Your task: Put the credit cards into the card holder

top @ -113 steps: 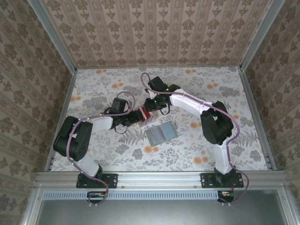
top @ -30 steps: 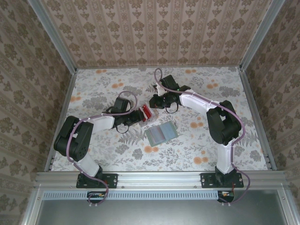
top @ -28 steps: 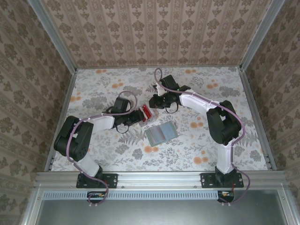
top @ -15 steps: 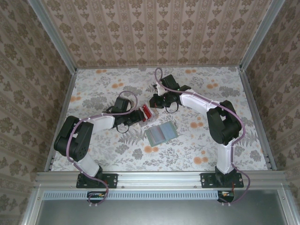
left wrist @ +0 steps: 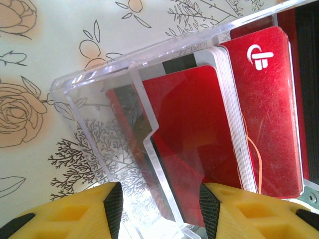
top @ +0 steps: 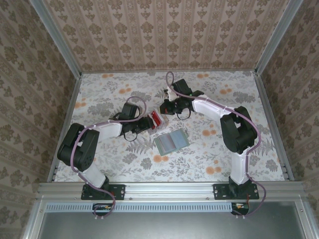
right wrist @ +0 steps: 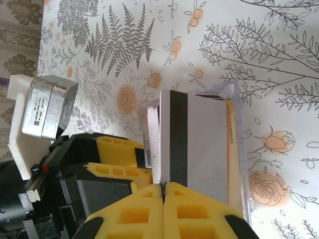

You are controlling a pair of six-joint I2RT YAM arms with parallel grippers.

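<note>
A clear stand [top: 157,119] holding several red credit cards [left wrist: 189,139] sits mid-table. My left gripper [top: 148,124] is part open around the stand's walls [left wrist: 99,99], a pad on each side. My right gripper [right wrist: 163,185] is shut on the upper edge of one credit card [right wrist: 199,144]. That card shows a white back with a black stripe and leans away from the stack [right wrist: 153,134]. In the top view the right gripper [top: 166,108] sits just behind the stand. The grey-green card holder [top: 172,141] lies open and flat in front of the stand, with no gripper on it.
The floral tabletop [top: 99,94] is boxed in by patterned walls with aluminium posts at the left [top: 55,37] and right [top: 281,35]. A metal rail [top: 169,188] carries both arm bases along the near edge.
Over the last second the right jaws have closed onto the card's edge. Before that, the right gripper shifted slightly back and right from over the stand. The left arm has stayed still.
</note>
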